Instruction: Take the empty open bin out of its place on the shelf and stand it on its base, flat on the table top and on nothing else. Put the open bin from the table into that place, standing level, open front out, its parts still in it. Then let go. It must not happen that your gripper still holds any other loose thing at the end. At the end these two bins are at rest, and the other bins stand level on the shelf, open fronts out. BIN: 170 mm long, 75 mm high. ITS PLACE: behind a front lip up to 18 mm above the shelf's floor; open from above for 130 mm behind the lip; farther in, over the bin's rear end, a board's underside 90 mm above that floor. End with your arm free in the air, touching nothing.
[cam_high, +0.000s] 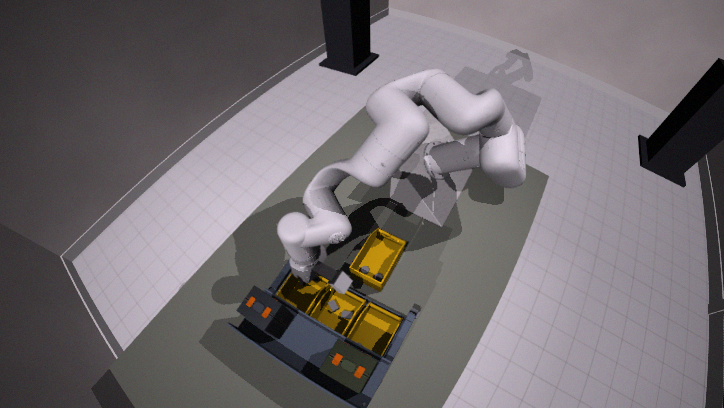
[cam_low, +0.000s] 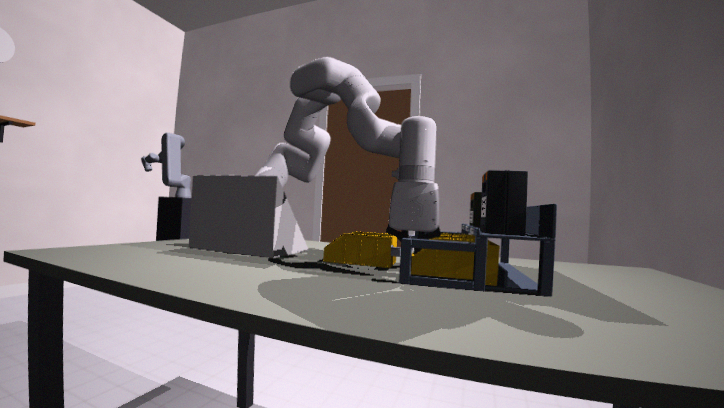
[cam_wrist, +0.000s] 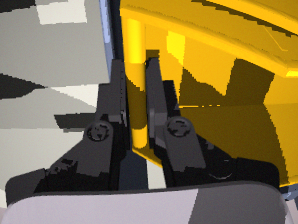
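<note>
From here the table (cam_low: 151, 273) carries everything: arm (cam_high: 390, 136) reaching from its mount at roughly 1 o'clock in the top view down toward the shelf (cam_low: 546, 253) at 6 o'clock. The shelf holds three yellow bins in a row behind its front lip, with two dark boxes (cam_high: 260, 306) with orange clips sitting on the upper board behind them. The left-end bin, the empty bin (cam_high: 298, 293), has nothing visible inside; the middle bin (cam_high: 339, 310) holds a few grey parts; the right bin (cam_high: 374, 329) looks bare but its rear is shaded, so I can't be sure. The fourth one, the table bin (cam_high: 377, 258), stands on the table just in front of the shelf at about 12 o'clock from the middle slot, with grey parts (cam_high: 371, 273) at its near end. The gripper (cam_wrist: 136, 106) is down over the empty bin's front corner, clamped shut on a yellow wall of it: in the wrist view one finger (cam_wrist: 117, 96) is outside the wall and the other inside, both pressed on it. The empty bin sits in its slot on the shelf.
</note>
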